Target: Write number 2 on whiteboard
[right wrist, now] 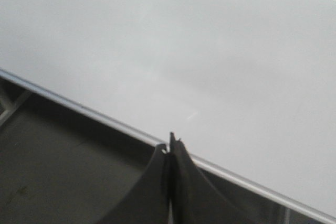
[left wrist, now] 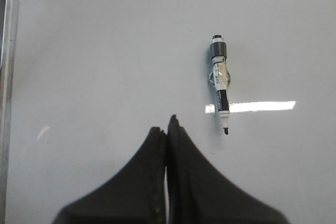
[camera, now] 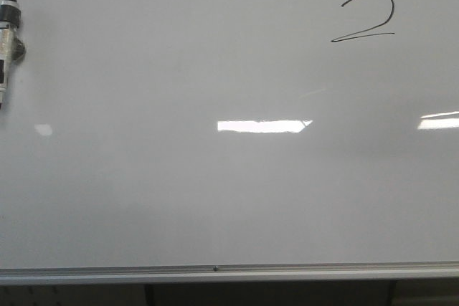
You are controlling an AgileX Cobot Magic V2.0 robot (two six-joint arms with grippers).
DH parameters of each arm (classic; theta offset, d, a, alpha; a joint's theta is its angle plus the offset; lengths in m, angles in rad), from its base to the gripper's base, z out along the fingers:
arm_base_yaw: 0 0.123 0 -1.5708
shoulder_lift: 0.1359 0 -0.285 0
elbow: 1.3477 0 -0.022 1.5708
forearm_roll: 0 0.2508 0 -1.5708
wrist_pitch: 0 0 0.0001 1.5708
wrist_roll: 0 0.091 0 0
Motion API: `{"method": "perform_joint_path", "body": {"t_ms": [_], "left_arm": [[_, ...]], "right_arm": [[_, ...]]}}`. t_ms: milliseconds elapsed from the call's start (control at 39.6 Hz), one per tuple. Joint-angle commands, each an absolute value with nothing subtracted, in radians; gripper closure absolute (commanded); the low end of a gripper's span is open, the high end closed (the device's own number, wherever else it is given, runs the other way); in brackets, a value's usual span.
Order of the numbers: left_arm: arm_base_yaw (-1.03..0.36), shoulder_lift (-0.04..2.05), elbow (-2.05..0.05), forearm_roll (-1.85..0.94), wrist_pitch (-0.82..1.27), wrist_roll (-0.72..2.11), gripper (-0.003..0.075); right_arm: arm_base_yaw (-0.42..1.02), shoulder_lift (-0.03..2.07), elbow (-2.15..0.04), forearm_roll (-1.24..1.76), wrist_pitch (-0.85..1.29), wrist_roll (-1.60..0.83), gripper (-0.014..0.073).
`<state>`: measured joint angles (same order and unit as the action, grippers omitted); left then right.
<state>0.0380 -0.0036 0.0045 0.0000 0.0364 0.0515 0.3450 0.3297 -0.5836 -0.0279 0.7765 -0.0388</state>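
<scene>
The number 2 (camera: 363, 17) stands complete in the upper right of the whiteboard (camera: 179, 198), curved top and long flat base both drawn, so the writing looks finished. In the right wrist view only its base stroke and the lower part of its curve show at the frame's edge. The marker (left wrist: 220, 83) lies loose on the board at the far left, uncapped it seems, well apart from the digit, as a tool set aside. The left gripper (left wrist: 168, 132) hangs near it with jaws pressed together on nothing. The right gripper (right wrist: 170, 148), likewise closed and empty, sits over the board's silver rail (right wrist: 73, 104), clear of the ink.
</scene>
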Motion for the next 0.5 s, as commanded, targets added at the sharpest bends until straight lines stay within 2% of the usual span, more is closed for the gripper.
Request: {"method": "perform_joint_path", "body": {"t_ms": [0, 227, 480], "left_arm": [[0.039, -0.019, 0.029, -0.012, -0.049, 0.052, 0.074], [0.039, -0.019, 0.029, -0.012, -0.049, 0.052, 0.0739], [0.039, -0.019, 0.029, -0.012, -0.049, 0.052, 0.0739]], "right_arm": [[0.25, 0.241, -0.499, -0.013, 0.574, -0.09, 0.0661], [0.128, 0.062, -0.211, -0.013, 0.282, -0.088, 0.0661], [0.054, -0.027, 0.021, 0.081, -0.025, -0.087, 0.0661]]}}
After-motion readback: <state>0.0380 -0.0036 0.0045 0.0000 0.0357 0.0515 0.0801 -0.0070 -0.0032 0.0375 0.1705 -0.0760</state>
